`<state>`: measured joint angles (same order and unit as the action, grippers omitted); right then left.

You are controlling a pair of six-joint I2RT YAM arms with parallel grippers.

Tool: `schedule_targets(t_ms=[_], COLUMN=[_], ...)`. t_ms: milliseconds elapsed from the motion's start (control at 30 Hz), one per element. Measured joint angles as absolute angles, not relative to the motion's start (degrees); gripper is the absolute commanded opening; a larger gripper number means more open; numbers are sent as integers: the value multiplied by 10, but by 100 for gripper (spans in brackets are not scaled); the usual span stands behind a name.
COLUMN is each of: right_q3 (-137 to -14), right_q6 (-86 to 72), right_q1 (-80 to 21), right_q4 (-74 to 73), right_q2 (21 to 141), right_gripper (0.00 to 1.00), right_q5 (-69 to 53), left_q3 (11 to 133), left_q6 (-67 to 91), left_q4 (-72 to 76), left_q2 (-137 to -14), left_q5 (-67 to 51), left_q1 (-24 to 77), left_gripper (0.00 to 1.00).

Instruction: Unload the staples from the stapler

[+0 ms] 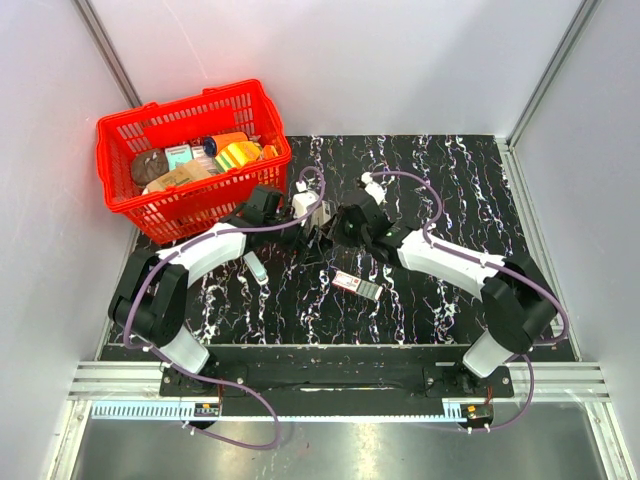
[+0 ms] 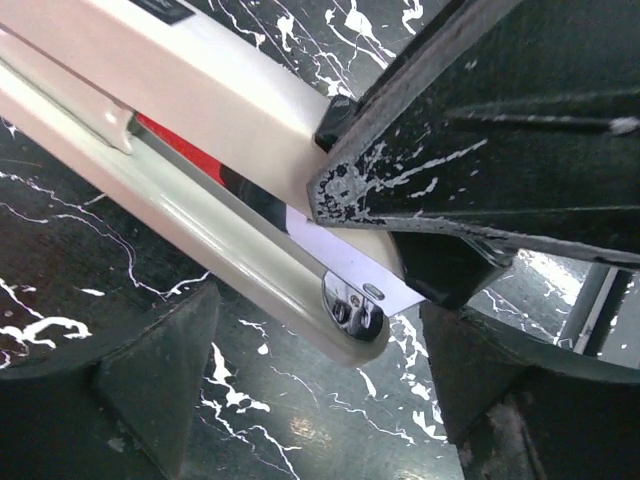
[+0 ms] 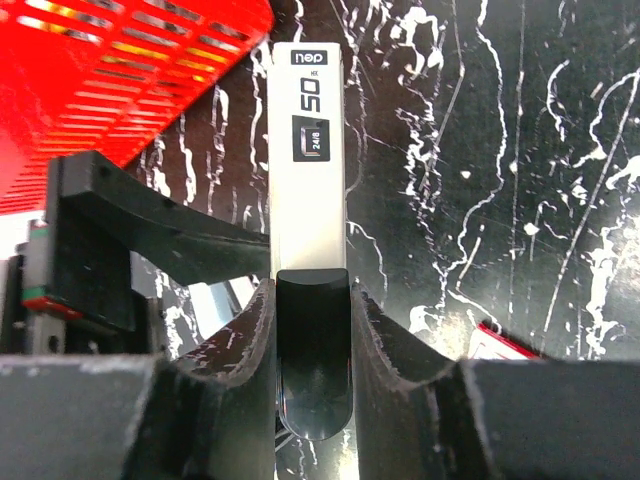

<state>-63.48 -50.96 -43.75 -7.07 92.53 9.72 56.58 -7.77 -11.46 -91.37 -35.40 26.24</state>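
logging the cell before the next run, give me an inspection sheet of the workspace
surface: black marbled table
job's things: cream stapler mid-table between the arms
clutter: red basket of packaged goods, back left; small box lying near the middle
grippers: right gripper shut on the stapler's black end; left gripper open, stapler's end between its fingers
cables: purple cables looped along both arms
surroundings: white walls, metal frame rails along the table's edges

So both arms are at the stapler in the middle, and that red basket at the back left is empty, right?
Not empty. The top external view shows the red basket holding several packets and boxes. The rest stands: the stapler is in the middle, with the right gripper shut on it and the left gripper open around its end.
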Motion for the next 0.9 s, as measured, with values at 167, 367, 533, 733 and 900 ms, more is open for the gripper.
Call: schedule_targets(t_ms=[167, 367, 533, 733, 900], right_q3=[-631, -620, -604, -588, -582], right_q6=[-517, -527, -532, -533, -534], right_q1=[-439, -439, -444, -446, -446], right_q4=[-47, -35, -32, -21, -11], right_q2=[913, 909, 901, 901, 901], right_gripper=[0, 0, 0, 0, 0], right_q5=[100, 111, 104, 92, 85], left_q3=[566, 564, 565, 565, 565], left_q6=[-90, -96, -95, -107, -115], left_q4=[-107, -115, -115, -124, -129], left_q2=[-914, -915, -917, -919, -919], left_q5=[-358, -360, -347, -339, -336], left_q1=[262, 263, 251, 251, 251], left_gripper=[54, 20, 10, 0, 0])
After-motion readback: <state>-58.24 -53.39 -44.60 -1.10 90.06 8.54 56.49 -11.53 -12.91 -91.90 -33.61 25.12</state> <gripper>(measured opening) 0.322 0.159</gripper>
